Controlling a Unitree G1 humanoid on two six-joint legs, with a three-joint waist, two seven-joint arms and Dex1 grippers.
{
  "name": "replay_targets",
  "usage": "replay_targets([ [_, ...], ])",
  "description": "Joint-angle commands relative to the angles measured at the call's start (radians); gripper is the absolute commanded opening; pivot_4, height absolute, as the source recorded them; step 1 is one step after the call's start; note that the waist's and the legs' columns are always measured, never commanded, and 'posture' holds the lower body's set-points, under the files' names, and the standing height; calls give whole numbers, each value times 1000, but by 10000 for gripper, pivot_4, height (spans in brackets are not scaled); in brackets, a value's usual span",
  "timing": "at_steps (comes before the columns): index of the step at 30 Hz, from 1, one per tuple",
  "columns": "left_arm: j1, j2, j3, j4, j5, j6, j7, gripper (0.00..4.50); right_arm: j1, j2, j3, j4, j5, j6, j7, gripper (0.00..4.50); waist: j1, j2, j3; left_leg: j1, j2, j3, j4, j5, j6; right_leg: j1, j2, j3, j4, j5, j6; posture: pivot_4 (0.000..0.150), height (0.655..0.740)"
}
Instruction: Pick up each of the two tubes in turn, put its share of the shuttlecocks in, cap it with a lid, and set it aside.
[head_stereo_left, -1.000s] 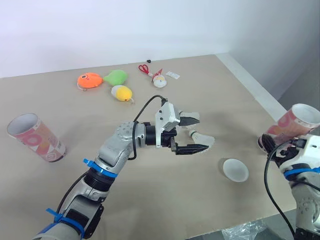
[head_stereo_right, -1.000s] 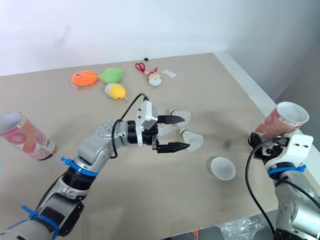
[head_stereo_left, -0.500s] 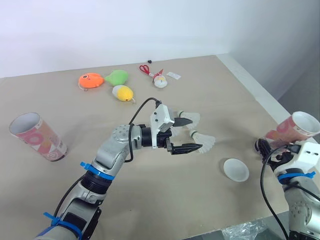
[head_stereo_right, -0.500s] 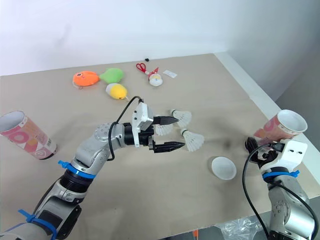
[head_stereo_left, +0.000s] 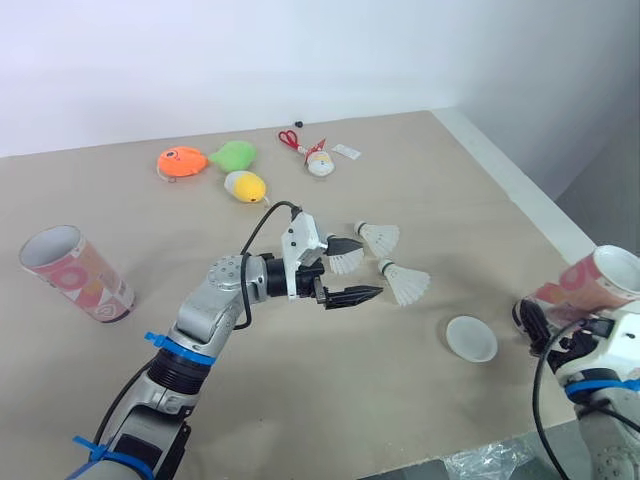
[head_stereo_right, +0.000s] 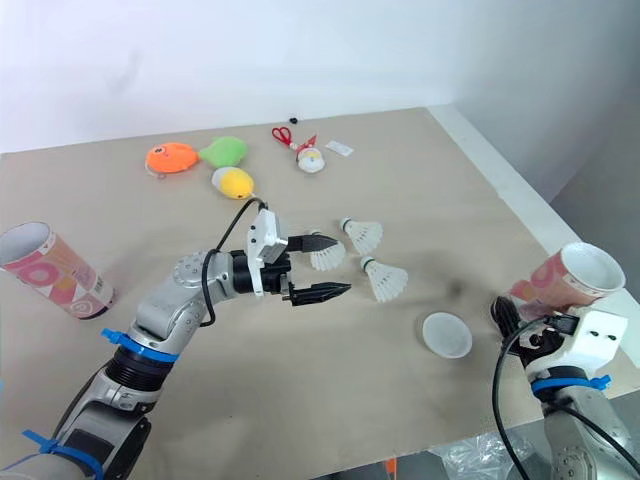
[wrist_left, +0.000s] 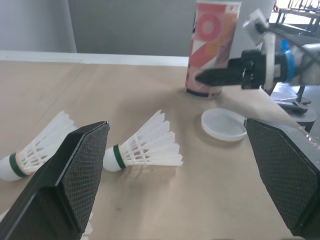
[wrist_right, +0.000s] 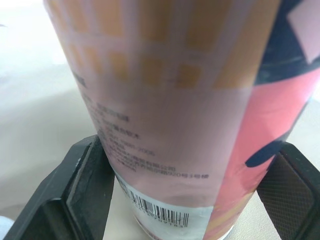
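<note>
Your left fingers (wrist_left: 75, 170) spread, shuttlecocks (wrist_left: 142, 150) on tabletop (head_stereo_left: 330, 400) just beyond their tips | right fingers (wrist_right: 85, 185) pinch tube (head_stereo_right: 560, 280) near its base | feathers likely light, crushable: take one by its cork.

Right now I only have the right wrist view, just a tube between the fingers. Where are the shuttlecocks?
Observer: Three shuttlecocks lie loose in the middle of the table, just ahead of the left gripper.
Operator: Is that gripper holding one?
Observer: No, its fingers are open on nothing.
Operator: Any lid nearby?
Observer: A white lid lies flat between the shuttlecocks and your tube.
</note>
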Motion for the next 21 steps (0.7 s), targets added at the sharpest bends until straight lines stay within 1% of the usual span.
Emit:
replay_targets([
  [1,-23,-7,16,-26,-11,-10,-3,45000,5,-16,12,28,-17,18,-5,42312,0,-1,0,0,0,0,0,0,0,0,4,5,0,0,0,1500,7400],
  [5,-20,-9,19,-39,-14,-4,5,45000,36,-18,28,17,-6,51,16,42312,0,-4,-3,0,0,0,0,0,0,1,11,18,0,0,0,1500,7400],
  [13,0,-13,12,-52,-12,-2,16,45000,62,-14,49,29,-14,118,5,42312,0,-7,-4,0,0,0,0,0,0,1,14,22,0,0,0,1500,7400],
  [21,-2,-22,9,-49,-10,-2,20,45000,116,1,45,-21,2,138,21,42312,0,-7,-5,-1,1,-1,0,0,0,1,15,22,0,-1,0,1500,7400],
])
